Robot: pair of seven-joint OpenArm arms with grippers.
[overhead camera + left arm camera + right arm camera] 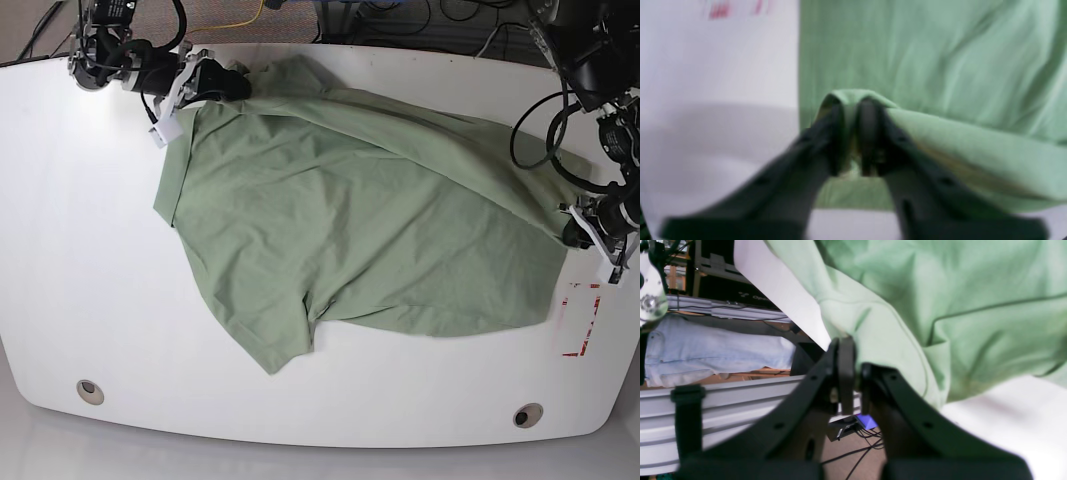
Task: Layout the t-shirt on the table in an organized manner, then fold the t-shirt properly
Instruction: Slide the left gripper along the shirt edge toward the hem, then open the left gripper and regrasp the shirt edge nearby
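Observation:
The pale green t-shirt [370, 220] lies spread and wrinkled across the white table [80, 250], one sleeve pointing toward the front edge. At the back left my right gripper [228, 85] is shut on a shirt edge. The right wrist view shows that right gripper [855, 360] pinching a hemmed edge of the t-shirt [940, 290] near the table's rim. My left gripper [572, 230] holds the shirt's right edge. Up close, the left gripper [853, 106] is shut on a raised fold of the t-shirt [940, 66], lifted slightly off the table [716, 83].
A red tape mark [585, 320] lies just right of the shirt's front corner. Two grey grommet holes [90, 391] [527, 415] sit near the front edge. Beyond the table's rim stand a person in jeans [706, 353], a metal rail [733, 400] and floor cables [860, 446].

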